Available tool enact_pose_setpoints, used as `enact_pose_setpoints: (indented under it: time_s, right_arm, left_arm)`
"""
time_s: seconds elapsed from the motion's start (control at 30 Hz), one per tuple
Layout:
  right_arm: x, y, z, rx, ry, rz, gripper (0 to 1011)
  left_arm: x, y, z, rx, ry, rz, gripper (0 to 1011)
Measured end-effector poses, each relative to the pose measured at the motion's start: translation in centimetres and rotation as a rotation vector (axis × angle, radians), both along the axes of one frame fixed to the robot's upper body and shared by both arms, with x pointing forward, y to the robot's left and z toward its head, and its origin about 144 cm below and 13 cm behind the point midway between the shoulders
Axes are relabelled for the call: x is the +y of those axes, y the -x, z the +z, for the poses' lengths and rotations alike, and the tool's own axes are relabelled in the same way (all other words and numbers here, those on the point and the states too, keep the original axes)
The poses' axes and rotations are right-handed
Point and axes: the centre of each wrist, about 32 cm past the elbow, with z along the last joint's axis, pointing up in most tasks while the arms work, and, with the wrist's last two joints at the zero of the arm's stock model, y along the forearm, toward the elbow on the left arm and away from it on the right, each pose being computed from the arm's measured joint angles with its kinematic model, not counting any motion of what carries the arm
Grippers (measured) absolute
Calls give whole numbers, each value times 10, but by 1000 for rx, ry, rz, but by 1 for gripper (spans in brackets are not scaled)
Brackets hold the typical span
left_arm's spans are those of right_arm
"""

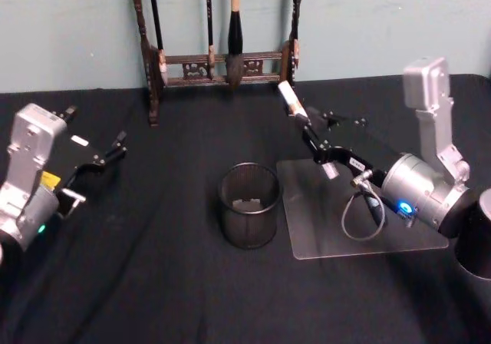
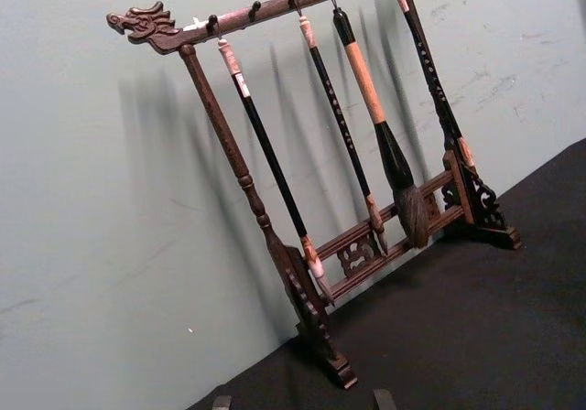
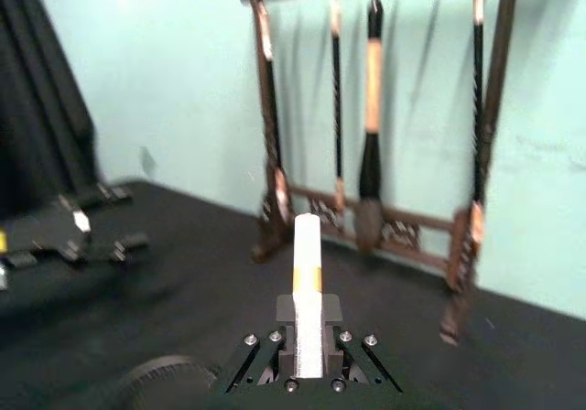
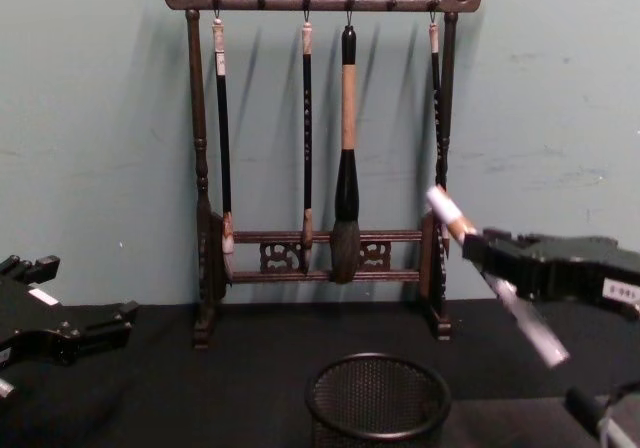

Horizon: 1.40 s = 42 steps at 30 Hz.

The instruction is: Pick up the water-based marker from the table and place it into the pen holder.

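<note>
Head view puts me about halfway. The right gripper (image 1: pixel 310 133) is clamped on the water-based marker (image 1: pixel 292 100) and holds it clear of the table (image 1: pixel 138 282), behind the pen holder (image 1: pixel 247 225) and to its right. I judge the pick-up done. What is left is carrying the marker over the mesh cup's rim, tipping it steeper and letting go.

The marker is a slim white barrel with an orange band. It is tilted, its upper end leaning toward the brush rack (image 1: pixel 222 64), and in the chest view both ends stick out past the jaws. The left gripper (image 1: pixel 98 160) sits parked at the left, fingers spread and holding nothing.
</note>
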Motion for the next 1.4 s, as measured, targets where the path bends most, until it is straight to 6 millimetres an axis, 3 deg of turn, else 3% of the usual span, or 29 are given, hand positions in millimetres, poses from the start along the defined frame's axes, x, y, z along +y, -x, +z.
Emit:
enact_pose_setpoints:
  time_s: [0.43, 1.4]
  right_arm:
    - [20, 3, -12, -63, -149, 154, 177]
    - [61, -9, -40, -41, -104, 197, 177]
  left_arm:
    - [0, 0, 0, 0, 0, 0, 1001]
    - [0, 0, 0, 0, 0, 0, 1001]
